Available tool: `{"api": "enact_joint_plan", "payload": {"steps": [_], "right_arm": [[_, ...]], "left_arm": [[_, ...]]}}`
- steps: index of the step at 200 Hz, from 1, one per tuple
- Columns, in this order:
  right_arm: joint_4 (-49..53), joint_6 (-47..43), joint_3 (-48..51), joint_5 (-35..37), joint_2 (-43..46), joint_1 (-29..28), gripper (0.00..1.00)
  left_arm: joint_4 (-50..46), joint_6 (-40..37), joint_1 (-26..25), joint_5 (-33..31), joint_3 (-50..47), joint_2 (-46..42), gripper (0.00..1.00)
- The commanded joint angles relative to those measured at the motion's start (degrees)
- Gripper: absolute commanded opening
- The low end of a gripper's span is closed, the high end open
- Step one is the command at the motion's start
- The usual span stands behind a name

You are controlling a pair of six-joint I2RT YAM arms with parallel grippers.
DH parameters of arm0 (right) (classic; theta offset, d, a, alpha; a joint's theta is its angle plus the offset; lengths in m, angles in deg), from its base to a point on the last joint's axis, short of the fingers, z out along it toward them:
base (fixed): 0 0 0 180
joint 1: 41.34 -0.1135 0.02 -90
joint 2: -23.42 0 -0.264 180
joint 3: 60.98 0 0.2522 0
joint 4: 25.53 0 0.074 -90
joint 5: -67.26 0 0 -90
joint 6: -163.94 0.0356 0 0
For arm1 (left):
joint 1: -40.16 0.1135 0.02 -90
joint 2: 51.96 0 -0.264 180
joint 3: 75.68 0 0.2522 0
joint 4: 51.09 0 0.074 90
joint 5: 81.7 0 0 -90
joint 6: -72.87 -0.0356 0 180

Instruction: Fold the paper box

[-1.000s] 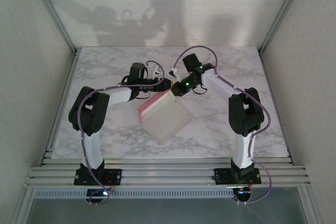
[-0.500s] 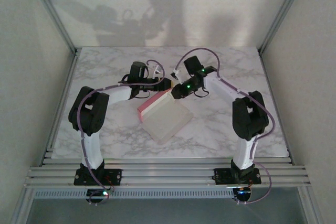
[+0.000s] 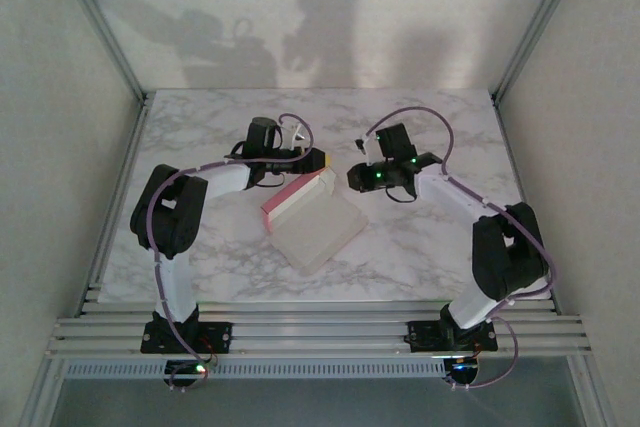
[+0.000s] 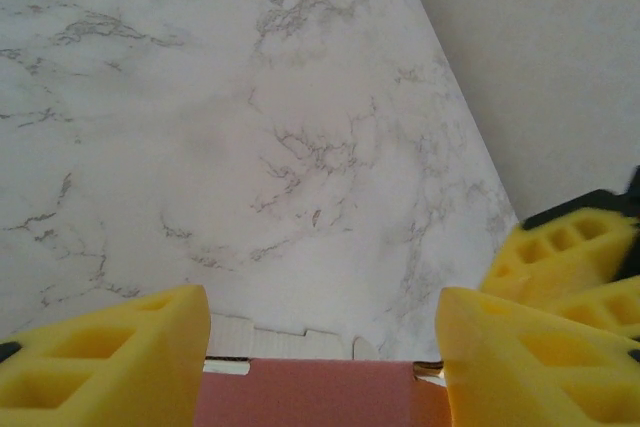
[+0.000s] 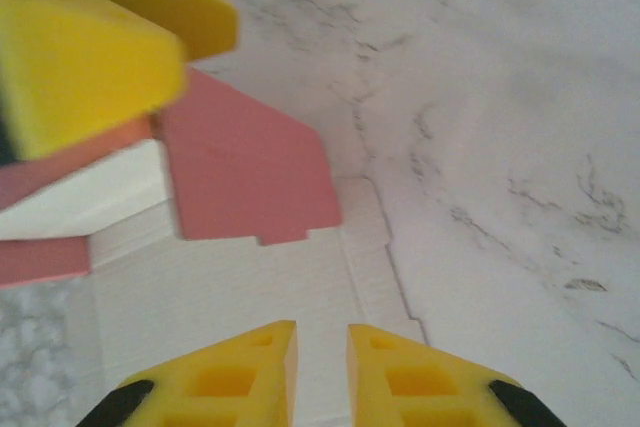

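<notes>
The left end effector [image 4: 322,329] sits low at the far corner of the paper box [image 3: 318,225]. Its yellow fingers [image 4: 110,357] stand about half apart, and a pink panel spans the gap between them. I cannot tell whether they press on it. Behind it, the forearm runs back to the left to a bent elbow above the arm's base.

The right end effector [image 5: 322,339] is nearly closed, with only a thin slit between its tips and nothing in it. It points left at the box's far right corner, close but apart. Its forearm slopes out to an elbow set wide to the right.

The box lies mid-counter [image 3: 200,127] between the arms, its white face up and turned diagonally. A pink wall is raised along its far-left edge.
</notes>
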Motion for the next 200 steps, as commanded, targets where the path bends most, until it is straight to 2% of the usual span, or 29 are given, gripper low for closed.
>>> {"api": "enact_joint_plan", "payload": {"steps": [1, 58, 153, 200], "right_arm": [[-7.64, 2.38, 1.33, 0.47, -2.32, -0.15, 0.2], [-11.96, 0.92, -0.97, -4.28, -9.47, -0.26, 0.21], [-13.07, 0.61, -3.09, -11.78, -11.74, -2.34, 0.25], [-15.59, 2.47, -2.19, -11.51, -12.28, -3.77, 0.27]], "left_arm": [[-2.24, 0.1, 0.54, 0.47, 0.7, 0.24, 0.61], [-2.21, 0.34, 0.71, 0.88, 0.95, 0.46, 0.61], [0.05, 3.04, 0.87, 1.12, 1.04, 0.87, 0.62], [2.83, 5.85, 0.89, 0.62, 0.1, 0.59, 0.62]]}}
